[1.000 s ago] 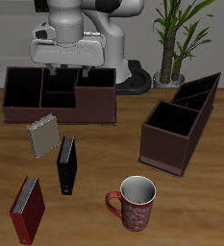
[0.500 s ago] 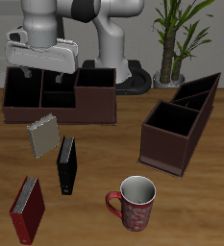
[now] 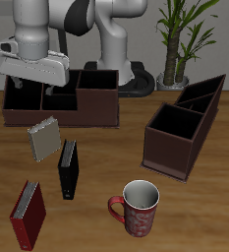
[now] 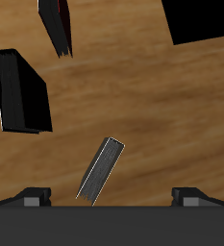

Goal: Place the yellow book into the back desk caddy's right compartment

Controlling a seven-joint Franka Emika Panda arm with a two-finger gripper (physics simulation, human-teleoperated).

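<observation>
Hovering above the back desk caddy [image 3: 59, 96], we carry the gripper [image 3: 33, 95] with fingers apart and nothing held. The yellow book [image 3: 44, 138] stands on the table at 6 o'clock from it. Risk: its tilt may let 1 fingertip tip it toward the black book [image 3: 68, 169].

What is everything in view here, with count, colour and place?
yellow book: one, dull tan, standing in front of the back caddy, untouched.
black book: one, black, just in front of the yellow book.
red book: one, red, near the table's front edge.
mug: one, red and white, near the front edge.
back caddy: one, dark brown, at the table's back.
angled caddy: one, dark brown, beside the mug, farther back.
plant: one, green, behind the table.
tool: one, white and grey, over the back caddy, jaws apart, empty.
</observation>
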